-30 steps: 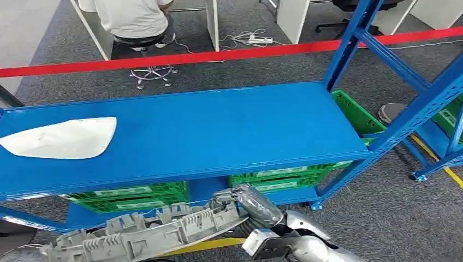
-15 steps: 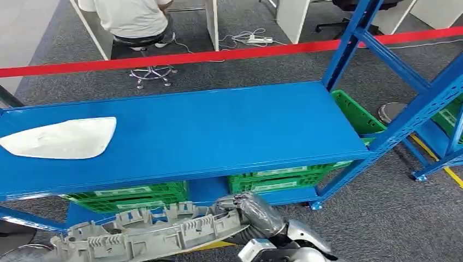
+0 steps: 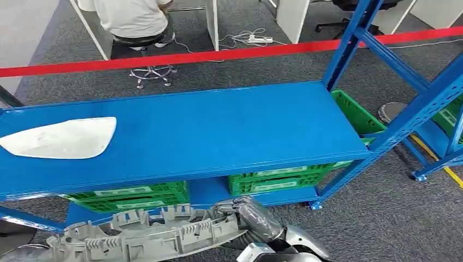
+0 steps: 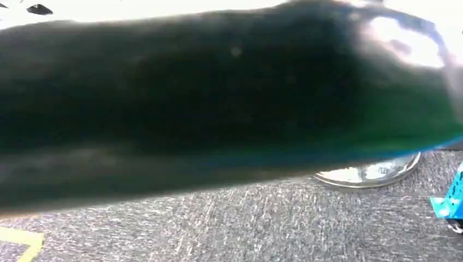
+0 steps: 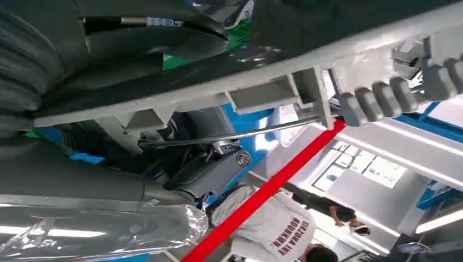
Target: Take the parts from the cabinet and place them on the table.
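Here the right hand [image 3: 252, 218] grips one end of the long grey ribbed part [image 3: 147, 237], held below the near edge of the blue tabletop [image 3: 218, 131]. The moulding looks light and stiff but unwieldy; support at both ends seems wise. Whether the left hand's fingers are closed cannot be told.
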Controlling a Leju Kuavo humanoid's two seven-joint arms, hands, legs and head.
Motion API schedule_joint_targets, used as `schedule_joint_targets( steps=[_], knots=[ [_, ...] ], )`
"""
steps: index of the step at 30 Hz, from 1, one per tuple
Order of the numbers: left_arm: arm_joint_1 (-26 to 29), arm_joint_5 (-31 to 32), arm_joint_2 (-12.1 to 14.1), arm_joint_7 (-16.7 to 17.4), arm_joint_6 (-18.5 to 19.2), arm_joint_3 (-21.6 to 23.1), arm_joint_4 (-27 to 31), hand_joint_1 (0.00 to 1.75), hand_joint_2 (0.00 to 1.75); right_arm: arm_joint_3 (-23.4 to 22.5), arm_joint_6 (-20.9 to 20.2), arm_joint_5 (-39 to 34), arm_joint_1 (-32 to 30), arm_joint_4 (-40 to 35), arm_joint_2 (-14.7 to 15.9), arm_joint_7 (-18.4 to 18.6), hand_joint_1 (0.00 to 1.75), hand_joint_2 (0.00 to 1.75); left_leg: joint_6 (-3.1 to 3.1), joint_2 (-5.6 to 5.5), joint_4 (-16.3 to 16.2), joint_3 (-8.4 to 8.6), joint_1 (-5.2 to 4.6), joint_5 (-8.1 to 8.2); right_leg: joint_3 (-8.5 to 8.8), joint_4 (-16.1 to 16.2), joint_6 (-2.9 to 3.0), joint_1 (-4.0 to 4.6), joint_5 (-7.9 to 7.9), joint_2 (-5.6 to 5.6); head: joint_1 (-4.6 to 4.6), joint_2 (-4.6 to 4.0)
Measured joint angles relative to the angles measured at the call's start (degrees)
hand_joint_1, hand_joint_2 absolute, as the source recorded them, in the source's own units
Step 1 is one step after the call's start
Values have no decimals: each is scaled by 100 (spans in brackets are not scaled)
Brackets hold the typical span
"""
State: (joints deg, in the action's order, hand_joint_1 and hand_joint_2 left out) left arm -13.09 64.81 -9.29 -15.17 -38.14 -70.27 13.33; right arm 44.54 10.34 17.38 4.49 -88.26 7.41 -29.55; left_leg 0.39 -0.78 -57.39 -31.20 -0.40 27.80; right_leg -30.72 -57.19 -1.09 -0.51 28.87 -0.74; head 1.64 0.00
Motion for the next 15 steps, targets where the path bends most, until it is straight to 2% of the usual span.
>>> schedule_joint_targets(
  steps=[15],
  knots=[
    [9, -9, 9, 7, 232, 88, 0, 0, 0, -9, 85, 22, -152, 0, 0, -57, 175, 175, 0, 0, 0, -1, 0, 0, -1, 0, 0, 0, 0, 0, 0, 0]
  ],
)
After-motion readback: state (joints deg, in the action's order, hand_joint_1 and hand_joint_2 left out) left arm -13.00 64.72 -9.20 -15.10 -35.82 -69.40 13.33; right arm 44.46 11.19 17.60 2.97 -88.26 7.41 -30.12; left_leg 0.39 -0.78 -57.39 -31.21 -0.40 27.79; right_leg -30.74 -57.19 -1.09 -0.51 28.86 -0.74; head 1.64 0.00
